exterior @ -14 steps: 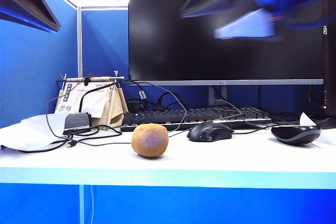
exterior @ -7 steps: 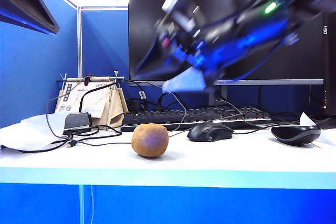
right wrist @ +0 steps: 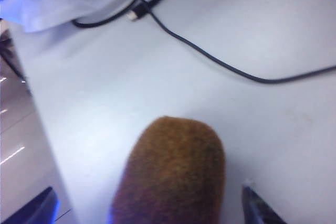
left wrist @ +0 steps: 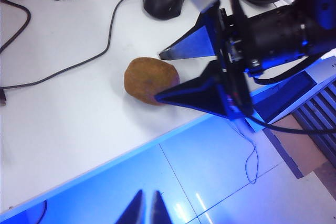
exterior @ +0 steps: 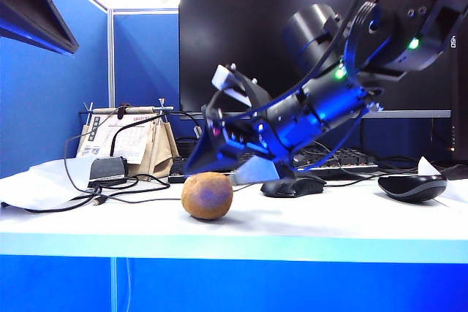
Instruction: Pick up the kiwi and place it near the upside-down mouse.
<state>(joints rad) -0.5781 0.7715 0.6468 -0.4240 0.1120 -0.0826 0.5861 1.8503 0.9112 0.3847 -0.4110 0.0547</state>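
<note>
Once the kiwi [exterior: 208, 195] on the worktop [exterior: 336, 221] is between the right gripper's [left wrist: 167, 74] wide jaws, close centred (it may roll). The left gripper [left wrist: 147, 209] hangs aside, jaws narrow.

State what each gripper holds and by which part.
Nothing is held. The right gripper is open, its fingers just short of the kiwi; the left gripper is shut on nothing.
</note>
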